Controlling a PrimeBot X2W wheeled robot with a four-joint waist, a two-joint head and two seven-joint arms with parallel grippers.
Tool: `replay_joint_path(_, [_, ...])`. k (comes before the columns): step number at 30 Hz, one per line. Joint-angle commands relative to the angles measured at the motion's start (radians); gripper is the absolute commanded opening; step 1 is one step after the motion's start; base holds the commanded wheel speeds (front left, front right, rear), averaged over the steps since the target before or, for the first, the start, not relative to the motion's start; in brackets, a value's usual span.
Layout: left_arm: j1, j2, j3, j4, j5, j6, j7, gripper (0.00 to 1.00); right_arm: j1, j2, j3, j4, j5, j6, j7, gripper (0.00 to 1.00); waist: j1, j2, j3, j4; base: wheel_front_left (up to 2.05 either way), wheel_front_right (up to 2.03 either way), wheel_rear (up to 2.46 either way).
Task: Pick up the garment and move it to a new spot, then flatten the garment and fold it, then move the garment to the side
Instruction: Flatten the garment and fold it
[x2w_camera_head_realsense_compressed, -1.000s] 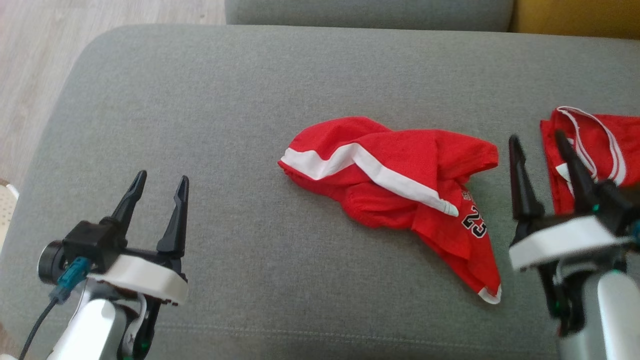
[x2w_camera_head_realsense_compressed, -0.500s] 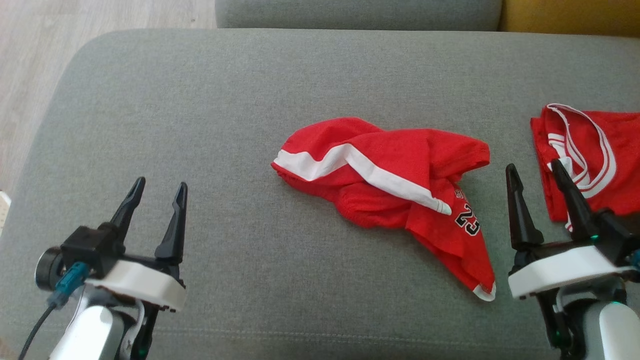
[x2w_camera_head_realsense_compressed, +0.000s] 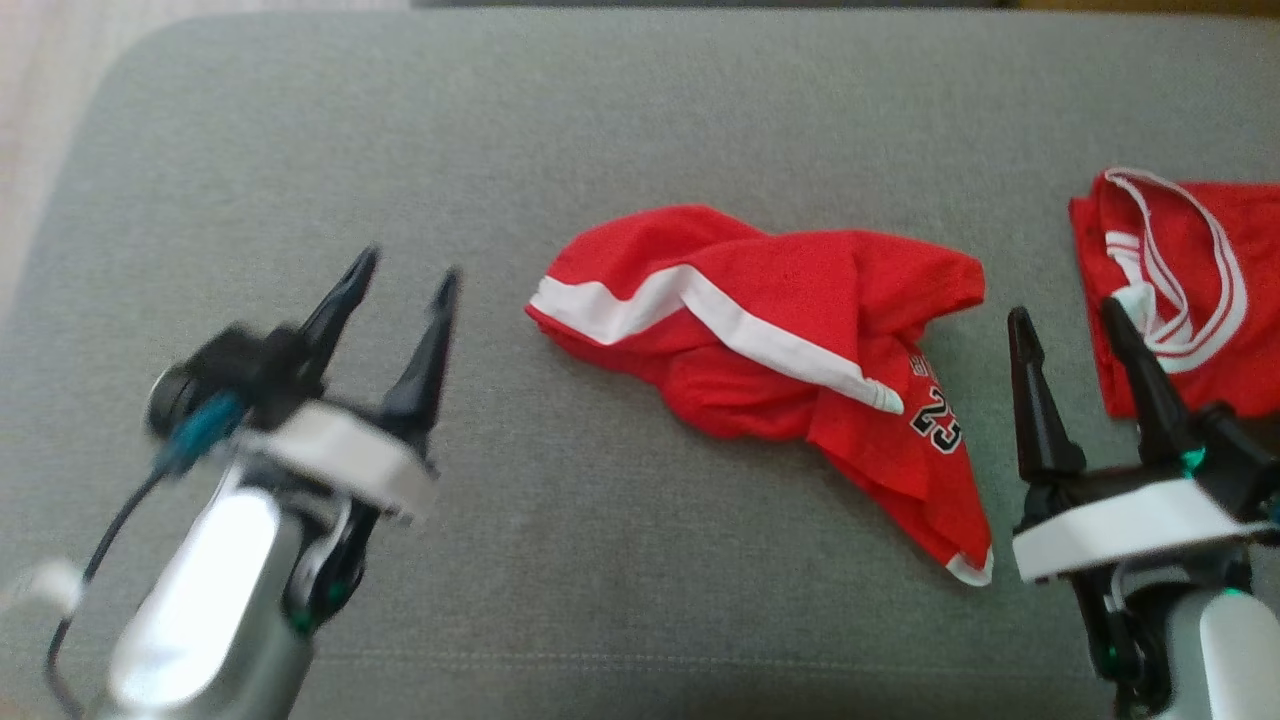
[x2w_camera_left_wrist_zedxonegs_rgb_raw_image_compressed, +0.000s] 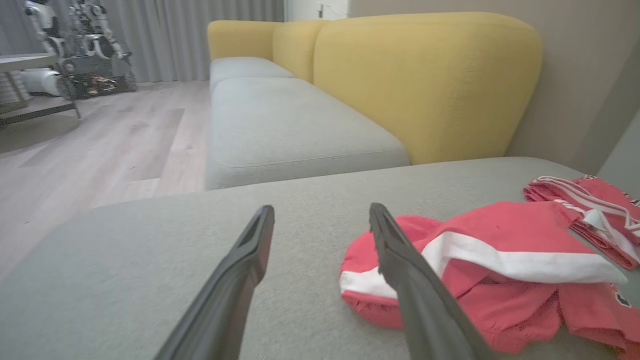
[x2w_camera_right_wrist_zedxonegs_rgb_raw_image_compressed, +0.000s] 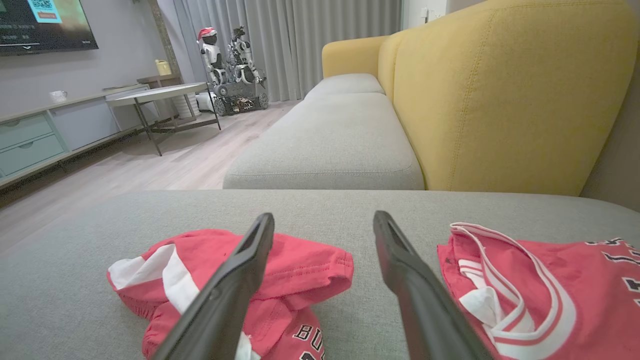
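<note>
The garment (x2w_camera_head_realsense_compressed: 780, 340) is a crumpled pair of red shorts with a white stripe and a black "23", lying mid-cushion. It also appears in the left wrist view (x2w_camera_left_wrist_zedxonegs_rgb_raw_image_compressed: 500, 230) and the right wrist view (x2w_camera_right_wrist_zedxonegs_rgb_raw_image_compressed: 300, 265). My left gripper (x2w_camera_head_realsense_compressed: 408, 268) hovers open to its left, blurred, with nothing between the fingers (x2w_camera_left_wrist_zedxonegs_rgb_raw_image_compressed: 320, 209). My right gripper (x2w_camera_head_realsense_compressed: 1064, 313) stands open just right of the garment's right edge and holds nothing; its left finger overlaps the garment in its own view (x2w_camera_right_wrist_zedxonegs_rgb_raw_image_compressed: 324, 216).
A second red garment with white trim (x2w_camera_head_realsense_compressed: 1200, 290) lies flat at the right, behind my right gripper (x2w_camera_right_wrist_zedxonegs_rgb_raw_image_compressed: 550, 285). The grey cushion (x2w_camera_head_realsense_compressed: 640, 120) drops to wooden floor (x2w_camera_left_wrist_zedxonegs_rgb_raw_image_compressed: 100, 150) on the left. A yellow backrest (x2w_camera_left_wrist_zedxonegs_rgb_raw_image_compressed: 425, 85) rises beyond.
My left gripper has moved forward and right, closer to the garment's left end. The head camera has tilted down a little. The right gripper and the garment have held their places.
</note>
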Motion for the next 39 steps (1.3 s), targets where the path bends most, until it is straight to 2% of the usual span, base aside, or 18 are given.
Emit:
replay_joint_path(1, [-0.120, -0.005, 0.014, 0.027, -0.007, -0.035, 0.014, 1.00, -0.059, -0.003, 0.030, -0.048, 0.006, -0.001, -0.002, 1.00, 0.0000, 0.0000, 0.038, -0.024, 0.00, 0.00, 0.00])
replay_joint_path(5, [-0.203, -0.043, -0.007, 0.131, -0.028, -0.077, 0.021, 1.00, -0.075, -0.003, 0.045, -0.049, 0.009, -0.001, -0.003, 1.00, 0.0000, 0.0000, 0.068, -0.048, 0.00, 0.00, 0.00])
replay_joint_path(8, [-0.278, -0.074, -0.026, 0.255, -0.051, -0.111, 0.025, 1.00, -0.089, -0.003, 0.057, -0.045, 0.014, -0.001, -0.004, 1.00, 0.0000, 0.0000, 0.095, -0.071, 0.00, 0.00, 0.00])
replay_joint_path(9, [-0.320, -0.086, -0.039, 0.342, -0.064, -0.127, 0.026, 1.00, -0.097, -0.003, 0.065, -0.041, 0.016, -0.001, -0.007, 1.00, 0.0000, 0.0000, 0.109, -0.086, 0.00, 0.00, 0.00])
replay_joint_path(13, [-0.377, -0.097, -0.067, 0.501, -0.100, -0.147, 0.049, 1.00, -0.105, -0.003, 0.070, -0.029, 0.021, -0.001, -0.010, 1.00, 0.0000, 0.0000, 0.128, -0.107, 0.00, 0.00, 0.00])
replay_joint_path(17, [-0.409, -0.106, -0.097, 0.602, -0.151, -0.155, 0.082, 0.99, -0.104, -0.003, 0.066, -0.020, 0.026, -0.001, -0.015, 1.00, 0.0000, 0.0000, 0.134, -0.111, 0.00, 0.00, 0.00])
replay_joint_path(18, [-0.414, -0.108, -0.107, 0.616, -0.163, -0.155, 0.095, 0.91, -0.103, -0.003, 0.065, -0.019, 0.026, -0.001, -0.016, 1.00, 0.0000, 0.0000, 0.135, -0.110, 0.00, 0.00, 0.00])
replay_joint_path(19, [-0.418, -0.111, -0.123, 0.623, -0.179, -0.156, 0.107, 0.75, -0.103, -0.003, 0.064, -0.017, 0.027, -0.001, -0.016, 1.00, 0.0000, 0.0000, 0.135, -0.109, 0.00, 0.00, 0.00])
replay_joint_path(21, [-0.424, -0.110, -0.154, 0.626, -0.211, -0.156, 0.122, 0.20, -0.105, -0.003, 0.063, -0.013, 0.029, -0.001, -0.017, 1.00, 0.0000, 0.0000, 0.136, -0.105, 0.00, 0.00, 0.00])
replay_joint_path(22, [-0.426, -0.108, -0.171, 0.625, -0.230, -0.156, 0.133, 0.00, -0.107, -0.003, 0.067, -0.012, 0.031, -0.001, -0.017, 1.00, 0.0000, 0.0000, 0.137, -0.104, 0.00, 0.00, 0.00])
replay_joint_path(28, [-0.445, -0.084, -0.228, 0.629, -0.286, -0.156, 0.098, 0.00, -0.125, -0.003, 0.138, -0.020, -0.005, -0.001, -0.001, 1.00, 0.0000, 0.0000, 0.135, -0.097, 0.00, 0.00, 0.00])
replay_joint_path(34, [-0.447, -0.099, -0.261, 0.662, -0.309, -0.157, 0.045, 0.00, -0.109, -0.009, 0.271, -0.001, -0.041, -0.001, 0.061, 1.00, 0.0000, 0.0000, 0.129, -0.087, 0.00, 0.00, 0.00])
replay_joint_path(39, [-0.450, -0.117, -0.291, 0.686, -0.331, -0.157, 0.025, 0.00, -0.088, -0.019, 0.319, 0.031, -0.039, -0.001, 0.098, 1.00, 0.0000, 0.0000, 0.132, -0.072, 0.00, 0.00, 0.00])
